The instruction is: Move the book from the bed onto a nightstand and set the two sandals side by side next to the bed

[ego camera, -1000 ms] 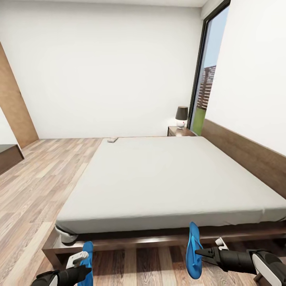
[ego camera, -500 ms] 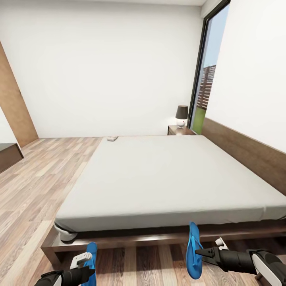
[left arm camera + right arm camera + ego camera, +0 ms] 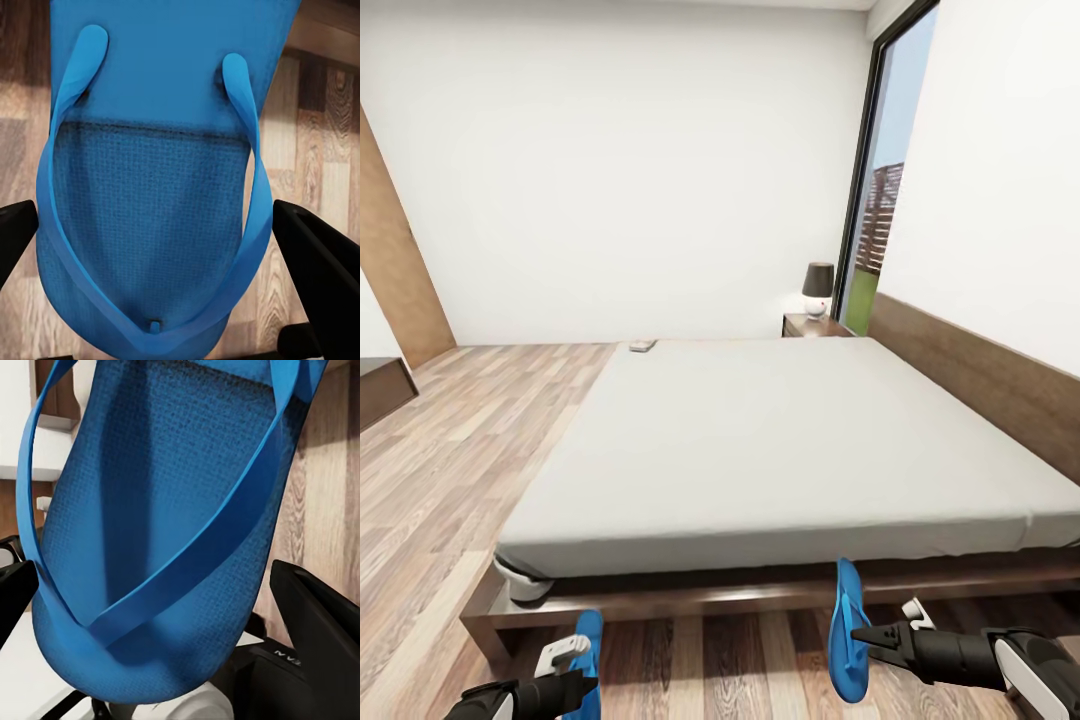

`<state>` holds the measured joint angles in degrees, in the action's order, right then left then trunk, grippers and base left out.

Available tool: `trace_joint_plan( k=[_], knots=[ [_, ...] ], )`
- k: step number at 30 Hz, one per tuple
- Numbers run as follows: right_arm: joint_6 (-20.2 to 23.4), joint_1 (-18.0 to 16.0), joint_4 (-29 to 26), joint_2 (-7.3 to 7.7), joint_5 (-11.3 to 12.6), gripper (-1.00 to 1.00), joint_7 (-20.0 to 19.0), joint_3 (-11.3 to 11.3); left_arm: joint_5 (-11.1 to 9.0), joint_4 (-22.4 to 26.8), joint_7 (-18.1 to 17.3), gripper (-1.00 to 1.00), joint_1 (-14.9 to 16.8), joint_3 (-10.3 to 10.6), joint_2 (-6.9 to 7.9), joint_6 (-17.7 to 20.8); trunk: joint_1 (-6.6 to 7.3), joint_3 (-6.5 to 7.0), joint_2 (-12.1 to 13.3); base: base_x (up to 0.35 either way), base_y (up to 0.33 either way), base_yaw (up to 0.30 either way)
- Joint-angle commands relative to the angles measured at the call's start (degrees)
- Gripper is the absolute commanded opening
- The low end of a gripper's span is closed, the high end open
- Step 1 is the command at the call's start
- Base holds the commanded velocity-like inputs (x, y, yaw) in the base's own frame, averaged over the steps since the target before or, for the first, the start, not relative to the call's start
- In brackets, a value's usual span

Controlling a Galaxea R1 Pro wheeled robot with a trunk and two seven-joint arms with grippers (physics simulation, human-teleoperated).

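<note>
Nearest me, my left gripper (image 3: 567, 655) holds one sandal (image 3: 588, 668), and my right gripper (image 3: 863, 634) pinches the other sandal (image 3: 846, 640), which hangs on edge. Both are above the plank floor (image 3: 730, 655), just short of the bed (image 3: 780, 450) frame. I should lay both soles flat, close and parallel alongside it, before releasing. Farther off, a small object (image 3: 642, 346) lies near the mattress's far corner, perhaps the book, with the nightstand (image 3: 812, 326) beyond.

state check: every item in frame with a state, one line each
left gripper: shut on left sandal, held off the floor
right gripper: shut on right sandal, hanging on edge
bed: mattress top bare near side
small object: lying at bed's far corner
lamp: upright on nightstand
</note>
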<state>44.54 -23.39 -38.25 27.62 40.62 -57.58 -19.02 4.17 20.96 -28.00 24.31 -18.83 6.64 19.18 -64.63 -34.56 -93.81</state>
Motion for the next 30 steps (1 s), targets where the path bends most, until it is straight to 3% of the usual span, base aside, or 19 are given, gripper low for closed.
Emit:
trace_joint_plan(
  k=[1, 30],
  knots=[
    [0.37, -0.06, -0.03, 0.06, 0.51, -1.00, 0.02, -0.23, 0.40, 0.08, -0.39, -1.00, 0.04, -0.48, -0.05, 0.42, -0.22, -0.24, -0.45, 0.000, 0.000, 0.000],
    [0.37, -0.08, -0.05, 0.06, 0.51, -1.00, 0.02, -0.23, 0.40, 0.11, -0.39, -1.00, 0.04, -0.50, 0.04, 0.42, -6.59, -5.45, -12.08, 0.000, 0.000, 0.000]
  ],
)
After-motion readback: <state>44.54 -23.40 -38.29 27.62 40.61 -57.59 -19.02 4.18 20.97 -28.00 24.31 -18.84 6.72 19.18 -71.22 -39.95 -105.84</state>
